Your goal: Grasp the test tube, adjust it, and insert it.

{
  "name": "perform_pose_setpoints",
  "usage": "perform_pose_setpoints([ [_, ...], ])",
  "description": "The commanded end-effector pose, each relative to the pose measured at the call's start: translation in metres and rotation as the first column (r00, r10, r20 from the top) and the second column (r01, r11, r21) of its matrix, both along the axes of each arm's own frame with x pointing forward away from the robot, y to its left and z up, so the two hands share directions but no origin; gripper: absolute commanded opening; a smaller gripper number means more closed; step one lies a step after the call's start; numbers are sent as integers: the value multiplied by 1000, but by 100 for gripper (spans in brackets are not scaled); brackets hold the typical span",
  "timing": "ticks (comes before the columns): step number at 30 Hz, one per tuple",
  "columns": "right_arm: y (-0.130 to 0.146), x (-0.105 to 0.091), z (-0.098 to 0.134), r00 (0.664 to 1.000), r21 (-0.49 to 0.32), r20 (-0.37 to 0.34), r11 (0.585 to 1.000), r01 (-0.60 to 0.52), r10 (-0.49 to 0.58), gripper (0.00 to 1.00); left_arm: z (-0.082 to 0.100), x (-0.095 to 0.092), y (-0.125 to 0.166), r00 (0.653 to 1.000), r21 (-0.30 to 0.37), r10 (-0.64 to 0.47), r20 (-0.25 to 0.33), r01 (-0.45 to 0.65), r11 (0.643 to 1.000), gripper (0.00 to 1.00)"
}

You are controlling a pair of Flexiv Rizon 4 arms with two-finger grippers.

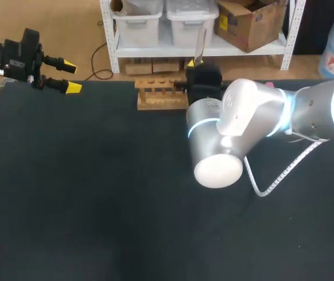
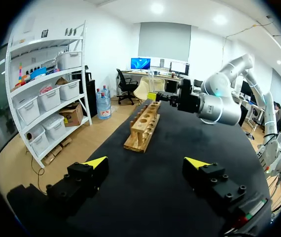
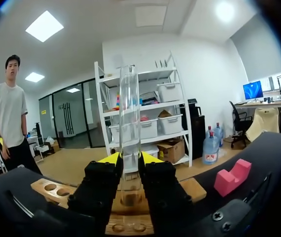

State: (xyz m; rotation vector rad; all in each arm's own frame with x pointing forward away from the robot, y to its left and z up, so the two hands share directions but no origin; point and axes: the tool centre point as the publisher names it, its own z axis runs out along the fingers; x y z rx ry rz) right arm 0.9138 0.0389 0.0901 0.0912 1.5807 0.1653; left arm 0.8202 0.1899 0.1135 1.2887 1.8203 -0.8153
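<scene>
Right tool (image 3: 129, 159) is clamping test tube (image 3: 129, 98) upright over rack (image 1: 161, 93) end; judging: be centring on hole, lowering slowly, w/o tilt. Left tool (image 1: 70, 76) is hanging w/ fingers apart, well off rack.

**Tube upright over the rack**

The tube (image 3: 129, 123) is clear glass, long and slim, and looks empty. It stands nearly upright, clamped low on its length between the two fingers of the right gripper (image 3: 129, 160), with most of it rising above the yellow tips. Its lower end is down at the rack (image 1: 161, 93); whether it sits in a hole cannot be told. The rack is a low wooden block with round holes, lying at the table's far edge.
</scene>
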Motion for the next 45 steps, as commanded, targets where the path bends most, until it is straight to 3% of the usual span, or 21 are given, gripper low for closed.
perform_pose_setpoints([
  [1,-2,2,-5,992,2,30,993,-120,120,0,-1,1,0,1000,0,-2,1,2,1000,100],
  [14,-2,-5,-15,991,-5,23,991,-131,131,0,-1,1,0,1000,0,-2,1,2,1000,100],
  [28,0,-6,-18,982,-37,83,985,-167,169,0,-1,1,0,1000,0,-2,1,2,1000,100],
  [41,0,-7,-18,981,-60,92,984,-167,172,0,-1,1,0,1000,0,-2,1,2,1000,100],
  [43,-1,-7,-16,981,-61,88,984,-166,171,49,-1,1,0,1000,0,-2,1,2,1000,100],
  [44,-2,-7,-15,981,-60,87,984,-166,171,93,-1,1,0,1000,0,-2,1,2,1000,100],
  [45,-2,-7,-14,982,-60,86,985,-163,167,100,-1,1,0,1000,0,-2,1,2,1000,100],
])
